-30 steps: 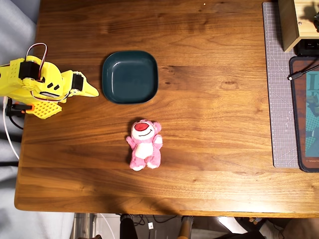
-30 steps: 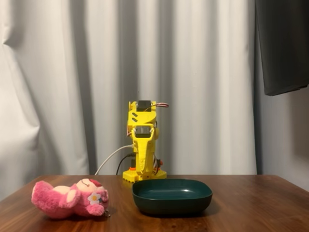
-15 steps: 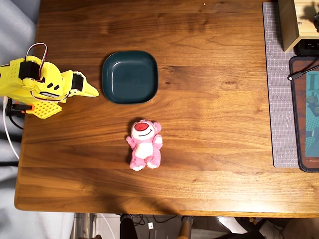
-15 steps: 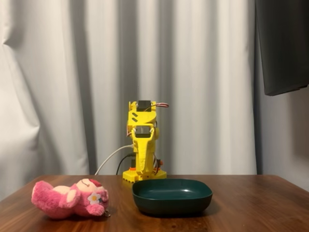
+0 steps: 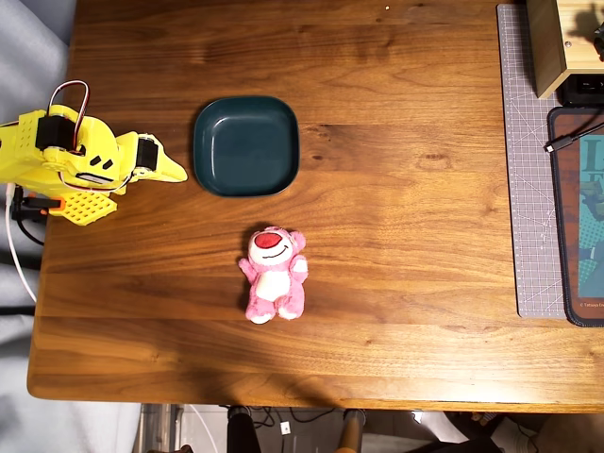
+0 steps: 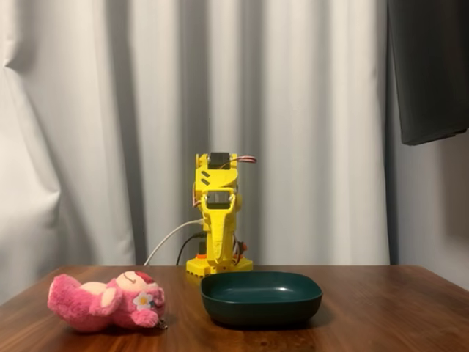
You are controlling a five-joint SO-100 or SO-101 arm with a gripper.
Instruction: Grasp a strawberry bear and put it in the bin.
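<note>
The strawberry bear [image 5: 275,273] [image 6: 106,301], pink plush with a white belly and red nose, lies on its back on the wooden table. The bin [image 5: 246,145] [image 6: 261,295], a dark teal square dish, sits empty beyond it in the overhead view and to its right in the fixed view. The yellow arm is folded at the table's left edge in the overhead view. Its gripper [image 5: 175,174] [image 6: 220,249] points toward the bin's left rim, shut and holding nothing, well apart from the bear.
A grey cutting mat [image 5: 528,160], a dark mat [image 5: 578,217] with a cable, and a light wooden box [image 5: 557,42] line the table's right side in the overhead view. White curtains [image 6: 110,110] hang behind the arm.
</note>
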